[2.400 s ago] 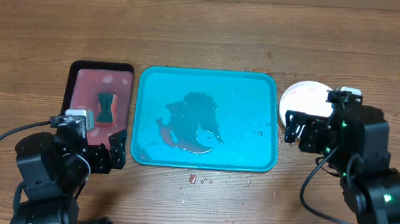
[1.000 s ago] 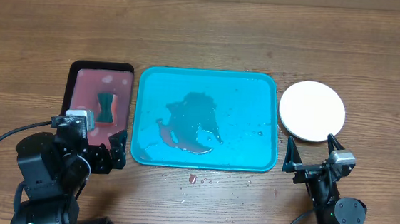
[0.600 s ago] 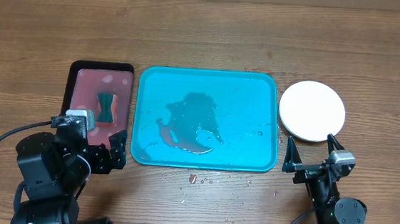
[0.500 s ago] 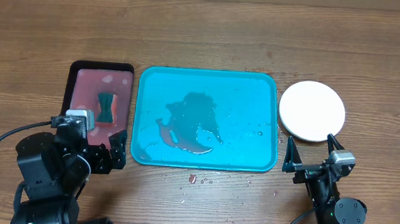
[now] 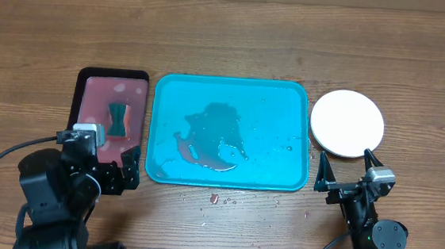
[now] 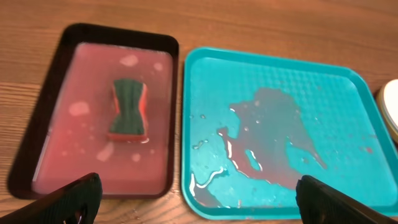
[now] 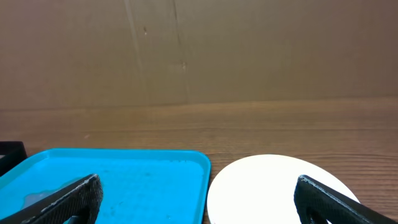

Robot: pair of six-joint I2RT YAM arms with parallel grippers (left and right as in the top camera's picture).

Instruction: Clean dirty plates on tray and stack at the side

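The turquoise tray point(image 5: 233, 93) lies mid-table with no plate on it, only a reddish puddle of water point(image 5: 215, 136). A white plate point(image 5: 347, 123) lies on the table just right of the tray. The light blue and yellow-green plates are not visible, and I cannot tell whether they lie under the white one. My right gripper point(image 5: 347, 164) is open and empty at the plate's near edge. In the right wrist view, this gripper point(image 7: 202, 210) faces the plate point(image 7: 273, 186) and the tray point(image 7: 112, 180). My left gripper point(image 6: 199, 211) is open and empty before the tray's near left corner point(image 6: 205, 193).
A dark-rimmed tray of pinkish water point(image 5: 98, 91) holds a teal sponge point(image 5: 117, 115) left of the turquoise tray. It also shows in the left wrist view point(image 6: 62, 124) with the sponge point(image 6: 129, 109). Small red drips point(image 5: 215, 197) dot the wood in front of the tray.
The right arm has drawn back from over the white plate to the table's near edge, leaving the plate uncovered. In the last second only the left arm has moved, slightly.
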